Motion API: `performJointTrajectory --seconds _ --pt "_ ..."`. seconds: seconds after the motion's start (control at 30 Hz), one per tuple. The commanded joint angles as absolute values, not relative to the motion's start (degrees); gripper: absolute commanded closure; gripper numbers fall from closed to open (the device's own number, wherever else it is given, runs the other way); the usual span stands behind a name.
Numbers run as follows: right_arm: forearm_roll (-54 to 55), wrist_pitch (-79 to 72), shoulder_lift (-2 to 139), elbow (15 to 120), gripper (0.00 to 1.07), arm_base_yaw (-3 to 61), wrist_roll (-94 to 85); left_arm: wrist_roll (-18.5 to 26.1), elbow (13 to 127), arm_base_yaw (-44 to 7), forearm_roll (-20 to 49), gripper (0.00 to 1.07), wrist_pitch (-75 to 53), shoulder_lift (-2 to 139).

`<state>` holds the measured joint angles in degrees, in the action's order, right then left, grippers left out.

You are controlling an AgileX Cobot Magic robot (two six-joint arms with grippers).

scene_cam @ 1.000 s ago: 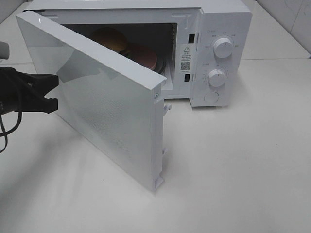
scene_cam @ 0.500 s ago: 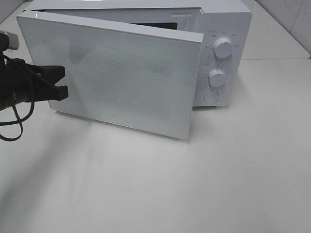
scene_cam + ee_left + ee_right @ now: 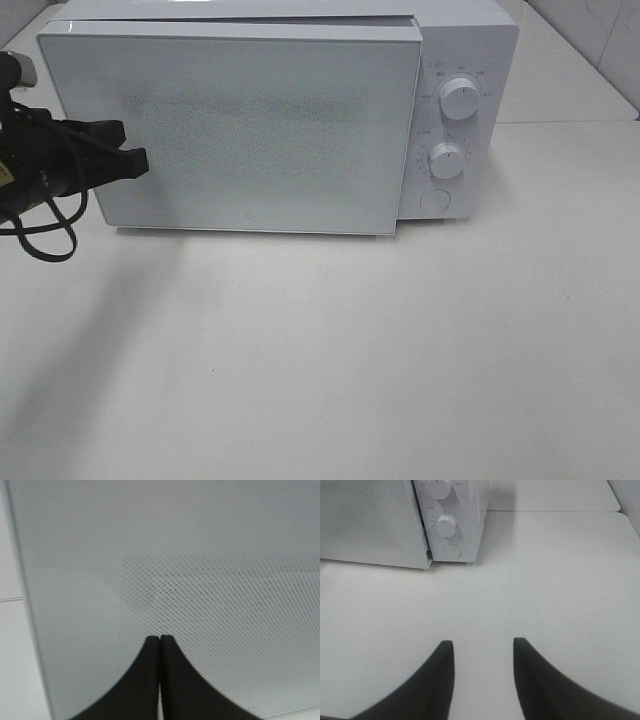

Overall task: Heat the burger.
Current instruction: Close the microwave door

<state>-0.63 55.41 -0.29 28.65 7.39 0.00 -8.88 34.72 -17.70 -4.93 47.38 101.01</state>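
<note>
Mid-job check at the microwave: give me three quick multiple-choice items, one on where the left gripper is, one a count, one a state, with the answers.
1. Where is the left gripper?
A. at the left part of the microwave door
B. behind the microwave
C. lying on the tabletop

2. How many turning knobs does the control panel carry?
A. one
B. two
C. four

3. How does the right gripper stand?
A. shut on a burger
B. shut on nothing
C. open, nothing between its fingers

Answers:
1 A: in the high view its tips sit at the door's left part.
2 B: there is an upper knob and a lower knob.
3 C: the right wrist view shows a clear gap between the fingers.
</note>
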Motion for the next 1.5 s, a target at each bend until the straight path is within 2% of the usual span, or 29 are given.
performJointTrajectory --seconds 0.03,0.17,0.3,0.4,1.03,1.27,1.5 --pt "-0.52 55.12 -1.72 28.42 0.66 7.05 -0.74 -8.59 36.55 -19.65 -2.46 1.07 47.90 102.27" --pt "-0.52 55.12 -1.72 28.42 0.66 7.05 -0.74 -7.28 38.10 -21.14 0.40 1.07 47.84 103.53" --pt "-0.52 55.12 -1.72 28.42 0.66 7.05 -0.74 -2.58 41.14 -23.66 6.13 1.07 47.44 105.48" --pt "-0.52 55.12 -1.72 28.42 0.66 7.05 -0.74 -1.26 43.09 -24.52 6.30 1.07 47.44 106.97" --pt "-0.52 55.12 -1.72 28.42 0.66 7.05 -0.74 -1.09 52.14 -26.87 8.19 1.07 47.15 110.70" --pt "-0.52 55.12 -1.72 28.42 0.66 7.05 -0.69 -1.09 59.53 -29.05 8.08 1.07 45.78 113.96" --pt "-0.52 55.12 -1.72 28.42 0.66 7.05 -0.69 -1.15 60.96 -30.65 7.85 1.07 44.23 114.08"
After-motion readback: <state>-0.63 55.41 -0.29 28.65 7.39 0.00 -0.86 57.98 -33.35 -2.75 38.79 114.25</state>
